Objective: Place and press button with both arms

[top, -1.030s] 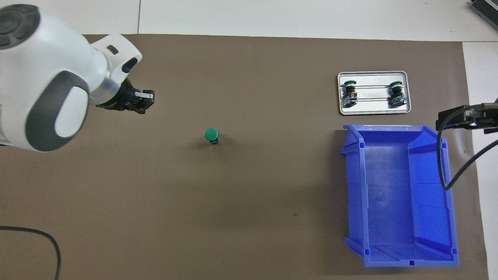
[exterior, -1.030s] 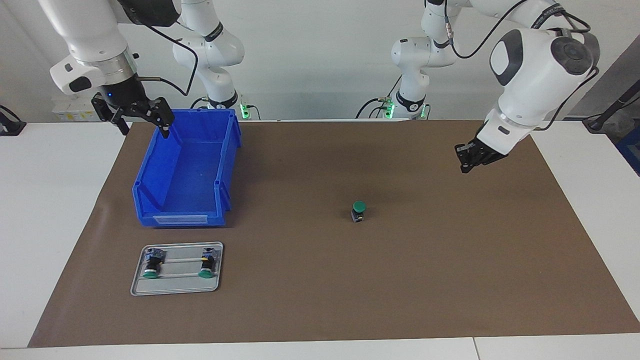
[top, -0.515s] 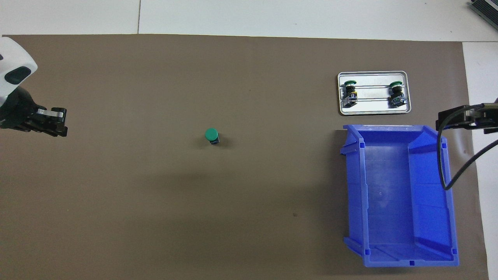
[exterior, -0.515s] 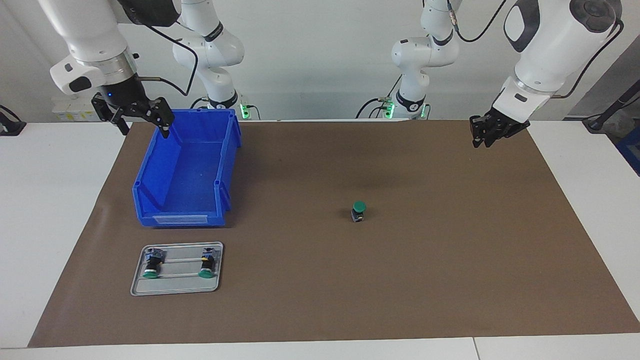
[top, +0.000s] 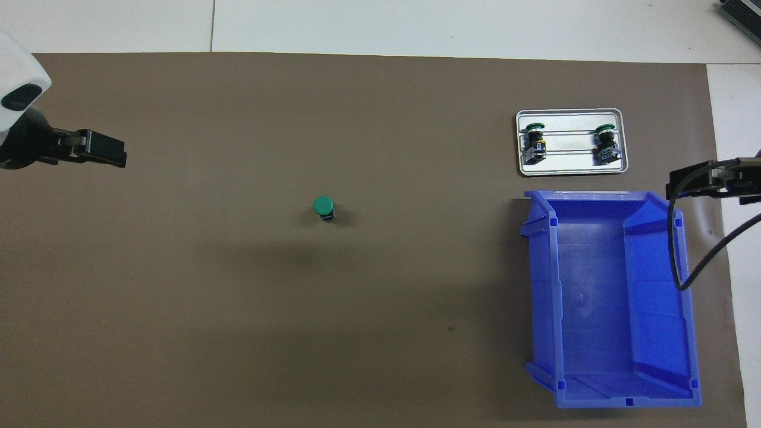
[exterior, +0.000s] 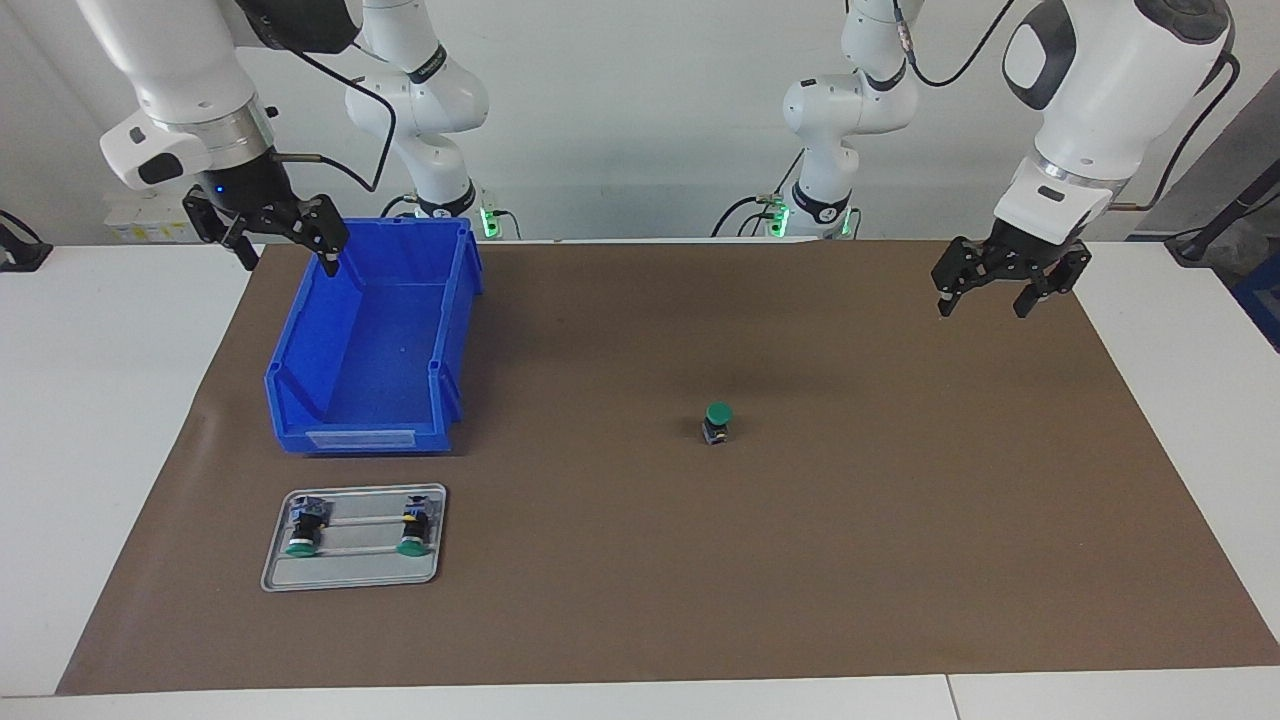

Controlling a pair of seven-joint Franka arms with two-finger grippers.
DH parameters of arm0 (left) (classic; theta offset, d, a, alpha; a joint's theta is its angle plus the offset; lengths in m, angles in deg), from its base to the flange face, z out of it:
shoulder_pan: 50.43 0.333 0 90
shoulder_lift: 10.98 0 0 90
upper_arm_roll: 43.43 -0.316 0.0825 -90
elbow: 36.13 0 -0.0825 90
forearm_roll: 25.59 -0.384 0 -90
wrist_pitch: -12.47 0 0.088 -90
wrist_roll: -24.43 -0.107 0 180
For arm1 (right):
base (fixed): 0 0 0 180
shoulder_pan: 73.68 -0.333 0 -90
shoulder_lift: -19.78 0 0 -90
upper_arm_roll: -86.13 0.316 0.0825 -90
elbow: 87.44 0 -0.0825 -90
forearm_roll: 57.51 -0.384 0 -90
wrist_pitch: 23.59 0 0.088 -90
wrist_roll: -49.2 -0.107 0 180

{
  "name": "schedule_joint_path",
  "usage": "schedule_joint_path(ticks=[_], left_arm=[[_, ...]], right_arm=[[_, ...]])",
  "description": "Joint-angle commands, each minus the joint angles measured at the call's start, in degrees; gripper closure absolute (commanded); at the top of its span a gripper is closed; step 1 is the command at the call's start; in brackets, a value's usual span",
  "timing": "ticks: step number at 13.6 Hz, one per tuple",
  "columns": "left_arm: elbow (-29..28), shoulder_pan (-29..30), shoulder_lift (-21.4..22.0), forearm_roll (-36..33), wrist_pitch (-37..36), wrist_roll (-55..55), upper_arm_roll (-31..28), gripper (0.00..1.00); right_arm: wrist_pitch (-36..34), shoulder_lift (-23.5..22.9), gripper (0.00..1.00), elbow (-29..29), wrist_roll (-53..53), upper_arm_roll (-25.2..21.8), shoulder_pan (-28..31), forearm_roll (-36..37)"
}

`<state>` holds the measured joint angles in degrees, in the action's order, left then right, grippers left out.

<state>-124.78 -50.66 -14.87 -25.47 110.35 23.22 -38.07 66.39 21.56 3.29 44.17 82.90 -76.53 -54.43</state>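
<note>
One green-capped button (exterior: 717, 421) stands upright on the brown mat, near the middle; it also shows in the overhead view (top: 323, 207). My left gripper (exterior: 985, 300) hangs open and empty over the mat near the left arm's end of the table, well apart from the button; in the overhead view (top: 107, 151) it sits at the frame's edge. My right gripper (exterior: 288, 258) is open and empty above the rim of the blue bin (exterior: 370, 340), and the right arm waits there. In the overhead view it (top: 686, 182) shows at the bin's corner.
A small metal tray (exterior: 350, 575) lies farther from the robots than the bin, with two more green buttons lying on their sides on it; the overhead view shows the tray (top: 571, 169) too. The bin (top: 606, 297) holds nothing. White table borders the mat (exterior: 800, 560).
My left gripper has pulled away from the button toward the left arm's end of the table, turned, and opened from shut. The right arm and the button have not moved.
</note>
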Motion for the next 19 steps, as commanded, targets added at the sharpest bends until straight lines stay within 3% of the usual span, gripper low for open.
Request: schedule_joint_path(ticks=[1,19], left_arm=[[-1.69,0.75,1.08,-1.08,1.00,-1.43,0.00,0.00],[-4.24,0.93,2.57,-1.08,-0.59,0.95,0.00,0.00]], right_arm=[[-0.24,1.21,0.00,1.20,1.43,0.24,0.39,-0.71],[-0.42,1.21,0.00,1.20,1.60,0.24,0.30,-0.80]])
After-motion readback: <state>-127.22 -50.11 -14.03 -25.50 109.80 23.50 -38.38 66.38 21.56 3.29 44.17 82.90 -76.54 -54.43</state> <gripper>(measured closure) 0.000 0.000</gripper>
